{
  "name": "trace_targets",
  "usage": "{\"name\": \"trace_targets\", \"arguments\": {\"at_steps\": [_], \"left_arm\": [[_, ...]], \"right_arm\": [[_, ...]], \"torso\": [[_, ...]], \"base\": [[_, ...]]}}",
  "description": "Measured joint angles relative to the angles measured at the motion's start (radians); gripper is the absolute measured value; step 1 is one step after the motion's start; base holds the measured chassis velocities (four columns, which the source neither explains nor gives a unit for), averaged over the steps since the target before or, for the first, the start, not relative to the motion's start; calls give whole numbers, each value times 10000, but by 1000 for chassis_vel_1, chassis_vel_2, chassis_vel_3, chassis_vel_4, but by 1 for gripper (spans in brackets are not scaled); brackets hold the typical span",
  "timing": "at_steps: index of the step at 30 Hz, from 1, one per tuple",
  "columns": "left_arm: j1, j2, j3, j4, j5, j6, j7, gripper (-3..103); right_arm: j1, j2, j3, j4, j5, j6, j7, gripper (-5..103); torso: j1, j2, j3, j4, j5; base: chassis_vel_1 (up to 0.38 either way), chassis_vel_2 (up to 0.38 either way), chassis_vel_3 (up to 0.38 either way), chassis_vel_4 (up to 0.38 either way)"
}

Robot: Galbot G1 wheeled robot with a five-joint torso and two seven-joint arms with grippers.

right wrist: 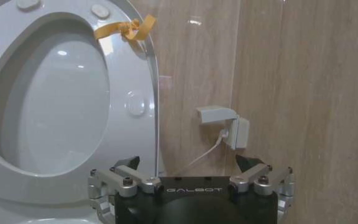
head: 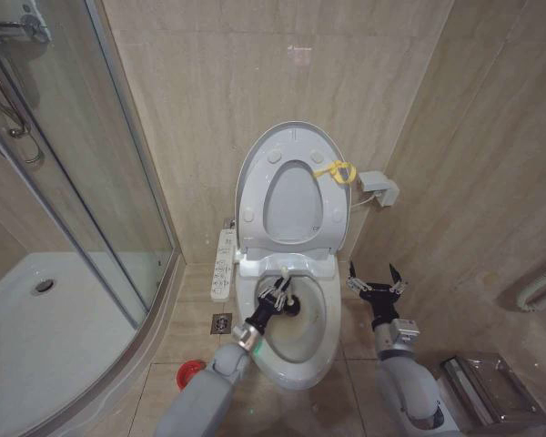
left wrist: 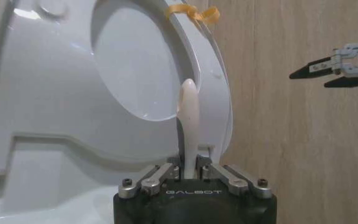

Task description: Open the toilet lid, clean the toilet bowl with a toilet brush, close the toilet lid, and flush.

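The toilet lid [head: 287, 137] stands raised against the wall, with the seat ring [head: 255, 214] up against it and a yellow loop [head: 337, 170] on its edge. Below lies the stained toilet bowl [head: 300, 341]. My left gripper [head: 275, 296] is over the bowl, shut on the toilet brush's white handle [left wrist: 189, 135]; a dark bristle head [head: 294, 306] shows beside the fingers. My right gripper [head: 373, 278] hovers open to the right of the bowl, holding nothing. In the right wrist view the right gripper [right wrist: 187, 163] faces the lid [right wrist: 138, 93] and the loop [right wrist: 126, 29].
A glass shower enclosure [head: 91, 182] fills the left. A control panel [head: 225, 264] hangs at the toilet's left side, above a floor drain [head: 221, 322] and a red holder cup [head: 190, 373]. A wall socket box [head: 379, 188] sits right of the lid. A metal box [head: 491, 387] lies at the lower right.
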Motion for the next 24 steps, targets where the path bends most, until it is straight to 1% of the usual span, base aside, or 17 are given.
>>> {"name": "trace_targets", "arguments": {"at_steps": [1,5,6,9,12,13,18,20,24], "left_arm": [[0,0,0,0,0,0,0,15],[-486,-549,179,643,-58,-7,18,15],[-486,-549,179,643,-58,-7,18,15],[-718,-880,259,951,-62,-29,27,15],[-835,-1030,298,1098,-64,-48,33,15],[-917,-1128,338,1212,-65,-70,47,15],[-1125,-1335,383,1618,-65,-221,114,15],[-1150,-1343,399,1900,-65,-281,149,15],[-1126,-1341,495,2091,-68,-329,248,15]], "right_arm": [[0,0,0,0,0,0,0,100],[0,0,0,0,0,0,0,100],[0,0,0,0,0,0,0,100],[0,0,0,0,0,0,0,100],[0,0,0,0,0,0,2,100],[0,0,0,0,0,0,0,100],[0,0,0,0,0,0,2,100],[0,0,0,0,0,0,0,100],[0,0,0,0,0,0,0,100]], "torso": [[0,0,0,0,0],[0,0,0,0,0],[0,0,0,0,0],[0,0,0,1,1],[-1,0,0,-1,0],[0,0,0,2,2],[-1,1,-1,-4,-3],[-1,0,-1,1,-1],[-1,0,-1,2,-1]], "base": [[0,0,0,0],[0,0,0,0],[0,0,0,0],[0,0,0,0],[0,0,0,0],[0,0,0,0],[0,0,0,0],[0,0,0,0],[0,0,0,0]]}}
